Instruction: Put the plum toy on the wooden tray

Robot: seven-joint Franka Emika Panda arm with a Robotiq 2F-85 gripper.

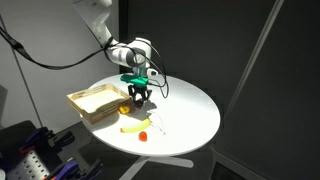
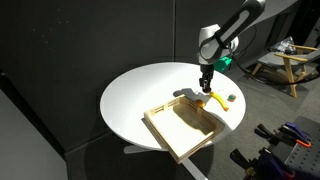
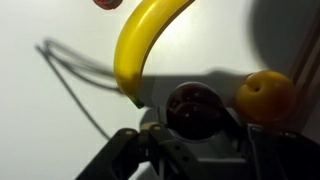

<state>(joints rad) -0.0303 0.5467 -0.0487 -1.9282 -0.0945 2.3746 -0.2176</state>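
Since the exterior views are pretty small, here's what I can get from them. In an exterior view the gripper (image 1: 138, 97) is down low over the white round table (image 1: 190, 110), just beside the right corner of the wooden tray (image 1: 92, 100). A banana (image 1: 133, 128) lies on the table in front of it, with a small red fruit (image 1: 143, 137) next to that. I can't pick out the plum toy here; the fingers hide it.

In an exterior view from the opposite side, the gripper (image 2: 205, 86) points straight down just past the far corner of the wooden tray (image 2: 160, 125), with the banana (image 2: 214, 100) right next to it.

The wrist view is the useful one: the plum toy (image 3: 193, 108) sits right between the fingers of the gripper (image 3: 192, 135), not on the tray. The banana (image 3: 145, 40) curves just above it and an orange fruit (image 3: 265, 95) is just to the side. Honestly can't tell if the pads are actually squeezing the plum or only sitting around it.
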